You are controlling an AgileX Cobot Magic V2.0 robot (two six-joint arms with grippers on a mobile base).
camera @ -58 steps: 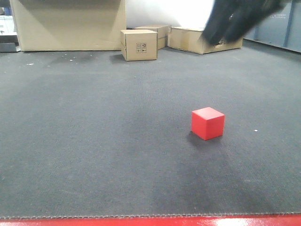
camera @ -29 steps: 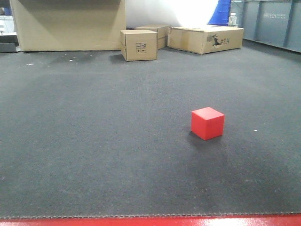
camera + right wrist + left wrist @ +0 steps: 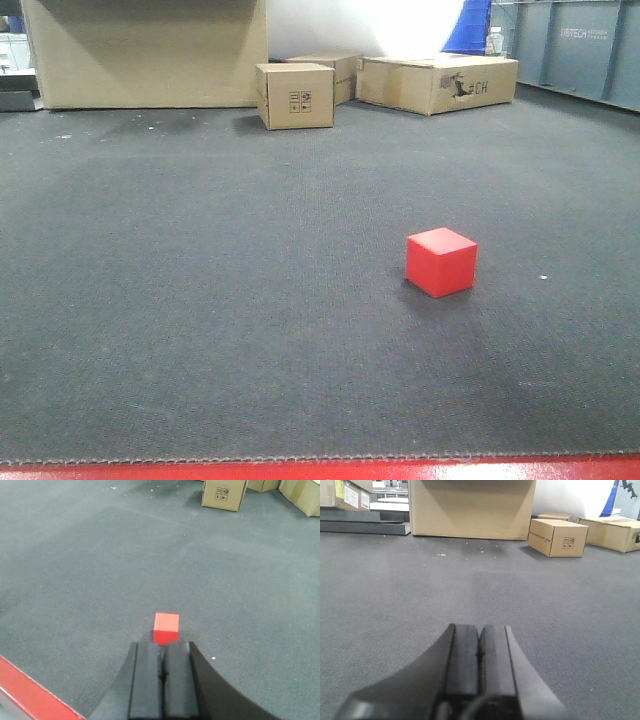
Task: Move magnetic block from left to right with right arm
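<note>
The magnetic block (image 3: 441,262) sat alone on the dark carpeted tabletop (image 3: 200,300), right of centre, and the right end effector (image 3: 162,672) was raised and well back from it with its pads pressed together, holding nothing. To grasp cleanly, it needed to spread wide first, then descend square to two opposite faces.

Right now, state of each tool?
Left tool: shut, empty.
Right tool: shut, empty; small matte red cube sits free on the carpet well ahead.
</note>
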